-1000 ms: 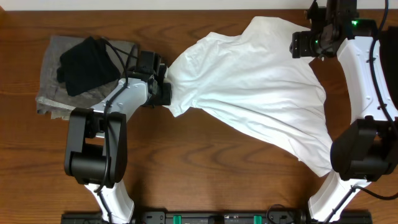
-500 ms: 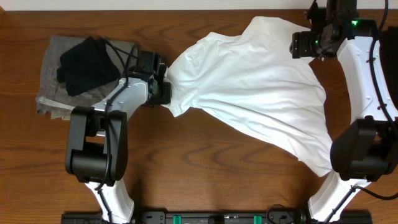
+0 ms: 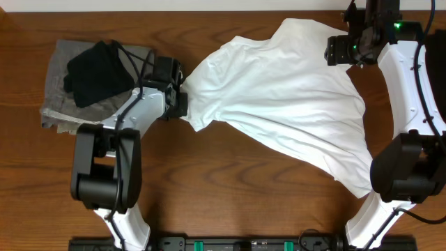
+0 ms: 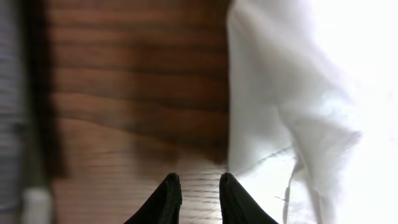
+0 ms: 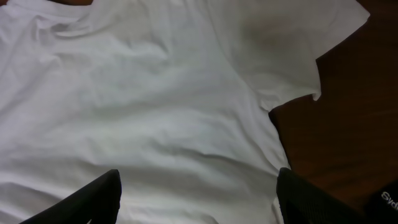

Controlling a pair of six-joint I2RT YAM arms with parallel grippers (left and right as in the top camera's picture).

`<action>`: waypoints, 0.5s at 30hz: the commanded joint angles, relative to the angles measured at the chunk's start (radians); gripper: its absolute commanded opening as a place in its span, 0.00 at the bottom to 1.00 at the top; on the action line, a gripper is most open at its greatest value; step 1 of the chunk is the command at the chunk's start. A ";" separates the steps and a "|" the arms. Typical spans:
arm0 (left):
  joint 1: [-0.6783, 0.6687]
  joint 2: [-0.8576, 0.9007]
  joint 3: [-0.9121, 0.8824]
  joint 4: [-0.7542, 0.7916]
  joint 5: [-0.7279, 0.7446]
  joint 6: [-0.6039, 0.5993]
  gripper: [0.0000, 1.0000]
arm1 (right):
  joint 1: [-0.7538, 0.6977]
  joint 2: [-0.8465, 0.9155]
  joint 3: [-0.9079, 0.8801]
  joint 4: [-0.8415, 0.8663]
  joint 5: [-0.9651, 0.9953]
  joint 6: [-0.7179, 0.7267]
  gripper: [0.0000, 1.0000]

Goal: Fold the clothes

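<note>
The clothes, a plain white T-shirt [image 3: 286, 104], lie crumpled across the middle and right of the wooden table; no print shows. My left gripper [image 3: 182, 97] sits low at the shirt's left edge. In the left wrist view its two black fingertips [image 4: 169, 182] stand a narrow gap apart over bare wood, with the white T-shirt [image 4: 311, 112] just right of them. My right gripper [image 3: 341, 49] hovers over the shirt's upper right part. In the right wrist view the right gripper [image 5: 199, 196] stands wide open above the white T-shirt [image 5: 155, 106], a sleeve at upper right.
A grey folded cloth [image 3: 59, 97] with a black garment [image 3: 97, 70] on it lies at the far left, close behind the left arm. Bare wood table [image 3: 230, 188] runs along the front. The grey cloth [image 4: 9, 93] shows at the left wrist view's left edge.
The left gripper has edged slightly leftward at the shirt's edge. The right arm and the shirt's lie look unchanged.
</note>
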 commanded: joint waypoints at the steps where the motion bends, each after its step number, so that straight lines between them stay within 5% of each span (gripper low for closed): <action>1: 0.001 -0.037 -0.005 -0.006 -0.043 -0.009 0.23 | -0.009 0.008 0.002 -0.002 0.010 -0.012 0.78; 5: 0.001 -0.037 -0.005 -0.002 0.004 -0.010 0.23 | -0.009 0.008 0.002 -0.002 0.010 -0.012 0.78; 9: 0.001 -0.036 -0.006 0.003 0.119 -0.061 0.06 | -0.010 0.008 0.002 -0.002 0.010 -0.012 0.78; 15: 0.001 -0.023 -0.006 0.009 0.122 -0.080 0.08 | -0.008 0.008 0.002 -0.002 0.010 -0.012 0.78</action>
